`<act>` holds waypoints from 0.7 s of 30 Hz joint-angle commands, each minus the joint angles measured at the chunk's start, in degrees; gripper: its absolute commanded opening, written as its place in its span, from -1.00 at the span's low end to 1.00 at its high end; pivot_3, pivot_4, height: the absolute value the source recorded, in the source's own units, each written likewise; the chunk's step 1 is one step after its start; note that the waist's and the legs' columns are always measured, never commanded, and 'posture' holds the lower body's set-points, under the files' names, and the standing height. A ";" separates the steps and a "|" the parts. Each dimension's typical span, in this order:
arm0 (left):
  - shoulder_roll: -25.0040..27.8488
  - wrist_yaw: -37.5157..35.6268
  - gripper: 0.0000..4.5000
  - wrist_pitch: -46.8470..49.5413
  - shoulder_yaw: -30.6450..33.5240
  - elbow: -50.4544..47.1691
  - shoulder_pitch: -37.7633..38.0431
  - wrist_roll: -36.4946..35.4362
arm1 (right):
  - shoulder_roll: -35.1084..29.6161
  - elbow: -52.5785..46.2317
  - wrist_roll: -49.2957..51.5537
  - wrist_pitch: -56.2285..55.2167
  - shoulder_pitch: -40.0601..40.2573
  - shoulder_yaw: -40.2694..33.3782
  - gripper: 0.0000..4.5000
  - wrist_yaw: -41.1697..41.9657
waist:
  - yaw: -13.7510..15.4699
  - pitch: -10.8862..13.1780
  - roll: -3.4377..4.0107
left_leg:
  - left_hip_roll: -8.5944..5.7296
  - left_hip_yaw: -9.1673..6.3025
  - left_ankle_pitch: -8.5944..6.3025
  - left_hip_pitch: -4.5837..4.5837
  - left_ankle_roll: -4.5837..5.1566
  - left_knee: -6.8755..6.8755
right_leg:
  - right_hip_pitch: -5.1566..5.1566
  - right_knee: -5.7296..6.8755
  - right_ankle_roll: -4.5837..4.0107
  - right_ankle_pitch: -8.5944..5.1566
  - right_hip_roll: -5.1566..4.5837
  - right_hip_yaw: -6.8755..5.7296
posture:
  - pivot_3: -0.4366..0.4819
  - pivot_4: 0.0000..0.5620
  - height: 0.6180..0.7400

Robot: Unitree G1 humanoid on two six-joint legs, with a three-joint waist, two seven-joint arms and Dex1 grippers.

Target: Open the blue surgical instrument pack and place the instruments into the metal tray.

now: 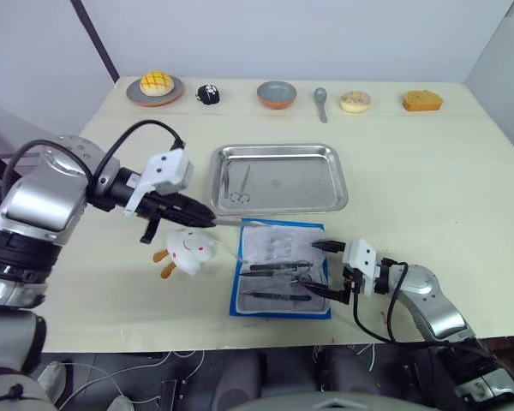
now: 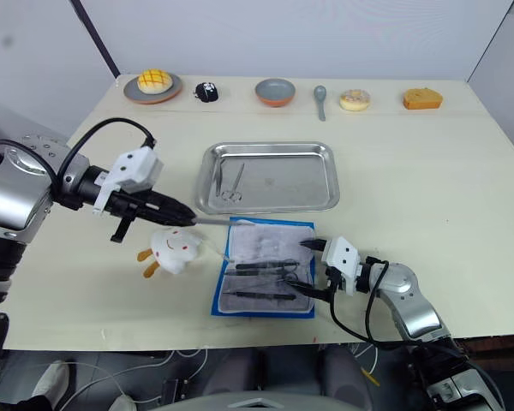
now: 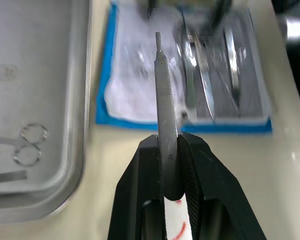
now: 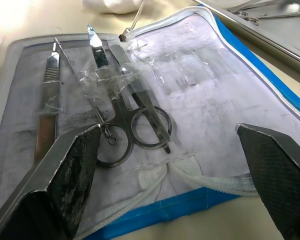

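The metal tray [image 1: 278,177] sits in the middle of the cream table [image 1: 428,188], and everything else is placed here from it. Inside the tray, near its left end, lie ring-handled scissors [image 1: 239,186] beside another thin tool. Just in front of the tray, on the robot's side, the blue surgical instrument pack [image 1: 281,269] lies unfolded, its pale lining facing up; several instruments [image 4: 125,115] still rest on that lining, among them scissors [image 4: 135,127] and a scalpel handle [image 4: 46,107], some under clear plastic film. The left gripper [image 3: 169,172] is clamped on a flat metal handle [image 3: 165,112], holding it between the tray's front left corner and the pack, its tip reaching toward the pack's far left corner. A white plush toy [image 1: 187,250] lies on the table left of the pack, beneath that gripper. The right gripper [image 4: 170,165] has its fingers spread wide and grips nothing, poised at the pack's right edge, well in front of the tray's right end. Along the table's far edge, beyond the tray, stand a plate with a yellow bun [image 1: 155,86], a grey bowl [image 1: 277,93], a spoon [image 1: 321,102] and pastries.
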 commanded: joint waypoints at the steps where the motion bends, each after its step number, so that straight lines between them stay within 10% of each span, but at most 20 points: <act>1: -4.26 9.54 -1.00 7.10 6.10 -4.65 0.77 -2.73 | -1.02 6.73 -3.70 2.55 2.31 1.80 1.00 -0.41 | 0.00 -0.02 -0.05 | 0.00 0.00 0.00 0.00 0.00 0.00 | 0.00 0.00 0.00 0.00 0.00 0.01 | -0.05 -0.47 0.87; 21: -46.26 73.48 -1.00 26.75 12.90 -20.75 7.81 6.49 | -1.22 7.40 -3.88 2.34 2.08 1.81 1.00 0.19 | 0.00 -0.21 -0.24 | 0.05 -0.01 0.01 0.13 -0.04 -0.03 | 0.13 0.03 -0.02 0.03 -0.11 0.11 | -0.05 -0.47 0.87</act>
